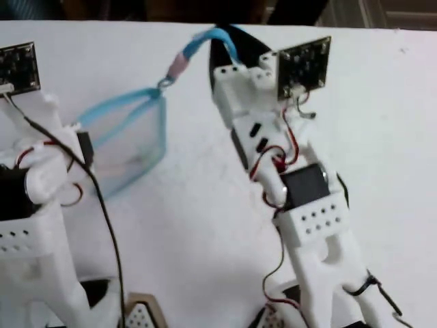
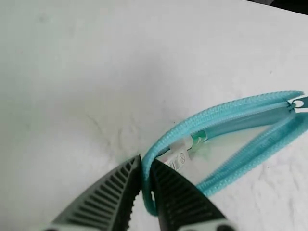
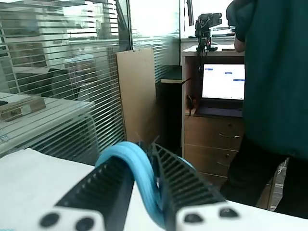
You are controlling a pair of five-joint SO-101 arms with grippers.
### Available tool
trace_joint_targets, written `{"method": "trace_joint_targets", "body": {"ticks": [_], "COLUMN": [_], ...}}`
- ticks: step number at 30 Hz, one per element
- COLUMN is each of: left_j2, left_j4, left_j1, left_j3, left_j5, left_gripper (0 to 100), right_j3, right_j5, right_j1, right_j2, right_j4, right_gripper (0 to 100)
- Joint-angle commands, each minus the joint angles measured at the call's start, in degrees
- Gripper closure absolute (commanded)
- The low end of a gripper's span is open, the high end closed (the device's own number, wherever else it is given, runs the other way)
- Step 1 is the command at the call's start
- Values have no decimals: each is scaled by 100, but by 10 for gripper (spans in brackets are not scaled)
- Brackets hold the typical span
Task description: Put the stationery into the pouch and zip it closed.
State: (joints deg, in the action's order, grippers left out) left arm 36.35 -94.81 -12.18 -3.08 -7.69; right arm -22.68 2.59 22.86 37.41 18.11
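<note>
The clear pouch [image 1: 130, 140] with a light-blue zip edge lies on the white table, its mouth gaping. My left gripper [image 1: 85, 147] is shut on the pouch's near end, the jaws pinching the blue zip band [image 2: 146, 166]. Inside the pouch [image 2: 250, 130] lies a white item with green markings [image 2: 186, 148]. The zip slider [image 1: 164, 83] sits at the pouch's far end, also seen at the zip slider [image 2: 298, 102]. From it a pink link and a blue strap [image 1: 201, 41] run to my right gripper [image 1: 222, 46]. That right gripper [image 3: 147, 154] is shut on the blue strap [image 3: 137, 173], held above the table.
The right arm's white body [image 1: 300, 198] stretches across the middle right of the table [image 1: 191, 225]. Bare white table lies between the two arms and to the far right. A person in dark clothes [image 3: 274, 96] stands by a desk in the room behind.
</note>
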Motion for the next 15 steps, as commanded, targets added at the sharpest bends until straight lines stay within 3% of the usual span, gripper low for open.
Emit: {"method": "trace_joint_targets", "body": {"ticks": [1, 8, 15], "left_j2": [-110, -110, -110], "left_j4": [18, 18, 18], "left_j1": [-31, -31, -31], "left_j3": [88, 97, 114], "left_j5": [9, 9, 9], "left_gripper": [977, 977, 977], "right_j3": [193, 264, 1055], "right_j5": [-53, -18, 0], "right_j1": [-295, -848, -840], "right_j2": [207, 277, 268], "right_j4": [-119, -769, -884], "right_gripper": [981, 981, 981]}}
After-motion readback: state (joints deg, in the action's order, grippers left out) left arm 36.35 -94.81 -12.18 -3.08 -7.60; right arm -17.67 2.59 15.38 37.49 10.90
